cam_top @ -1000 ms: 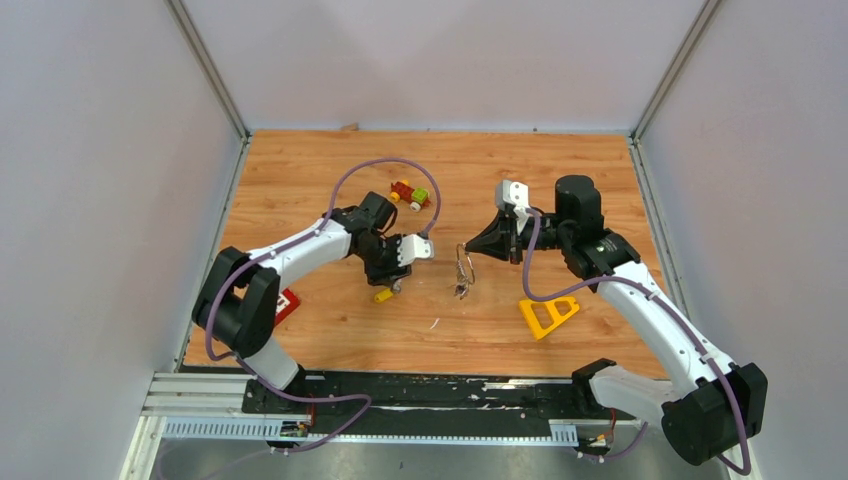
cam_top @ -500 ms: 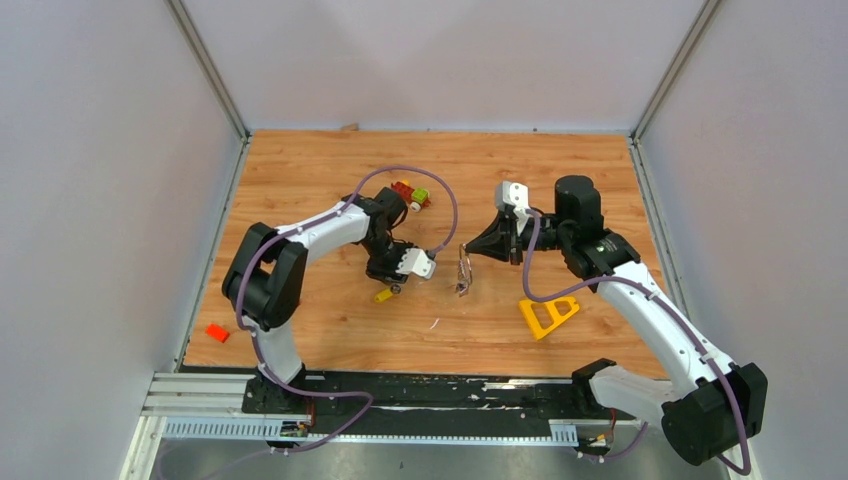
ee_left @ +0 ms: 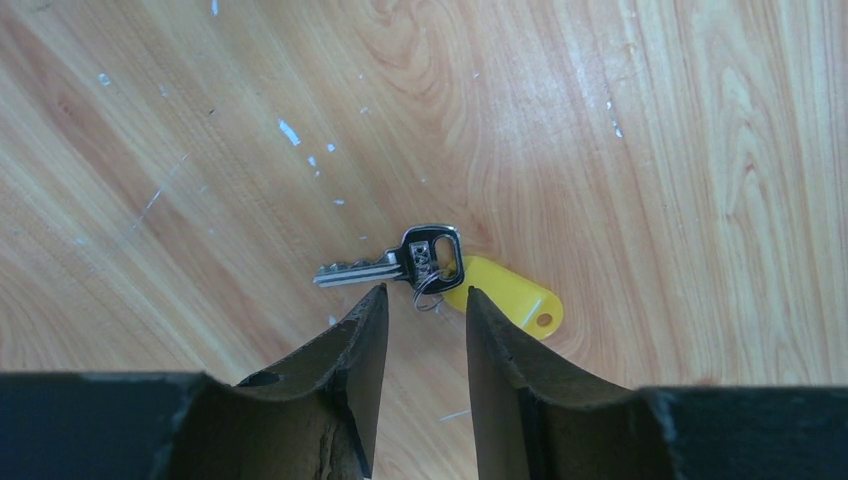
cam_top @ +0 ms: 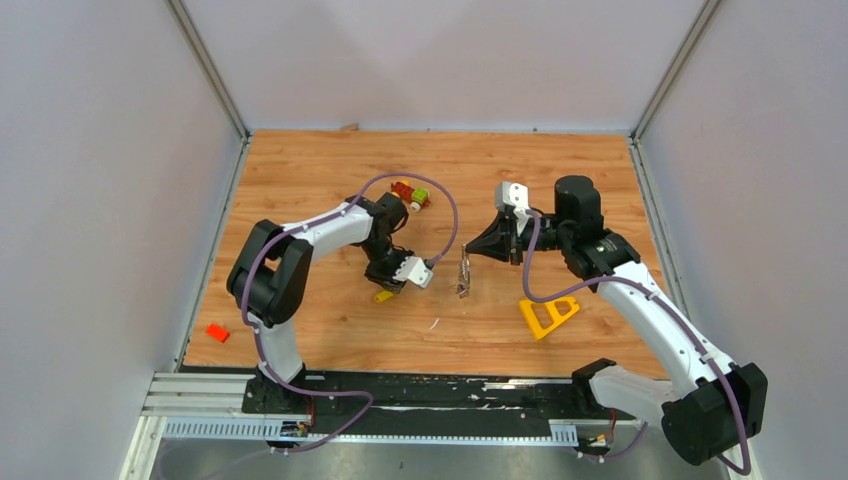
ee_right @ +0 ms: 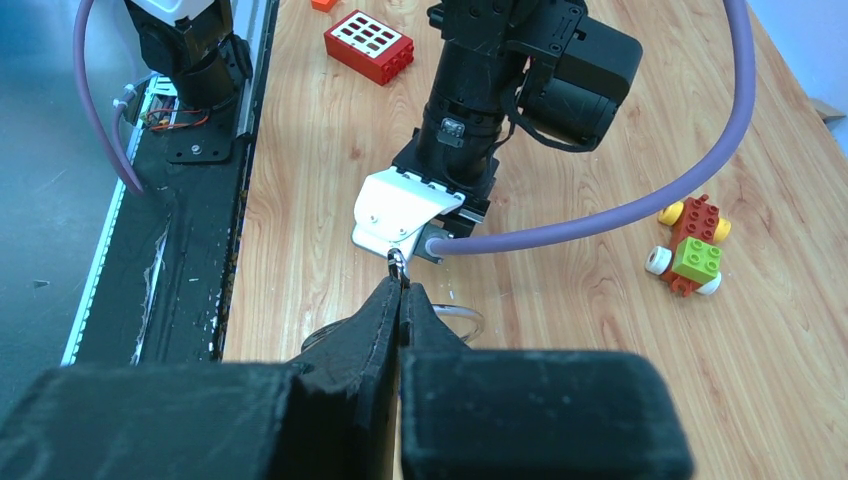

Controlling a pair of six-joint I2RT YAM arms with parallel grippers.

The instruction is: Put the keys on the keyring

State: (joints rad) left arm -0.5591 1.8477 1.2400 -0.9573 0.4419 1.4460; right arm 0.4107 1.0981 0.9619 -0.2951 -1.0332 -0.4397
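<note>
A silver key with a black head (ee_left: 432, 256) and a yellow tag (ee_left: 508, 296) lies flat on the wooden table. My left gripper (ee_left: 424, 300) is open just above it, a fingertip (ee_left: 377, 296) on each side of the small ring joining key and tag. In the top view the left gripper (cam_top: 390, 282) stands over the tag (cam_top: 382, 296). My right gripper (ee_right: 402, 290) is shut on the thin silver keyring (ee_right: 462, 318). It holds the keyring (cam_top: 463, 270) upright above mid-table, with small keys hanging from it.
The red-green-yellow toy car (cam_top: 411, 195) sits behind the left gripper. The yellow plastic triangle (cam_top: 548, 315) lies under the right arm. A small red piece (cam_top: 215, 332) lies at the near left. A red grid brick (ee_right: 368, 45) lies by the left arm.
The left arm swung its elbow in, and its gripper turned and moved down over the yellow-tagged key. The right arm and the held keyring stayed almost still.
</note>
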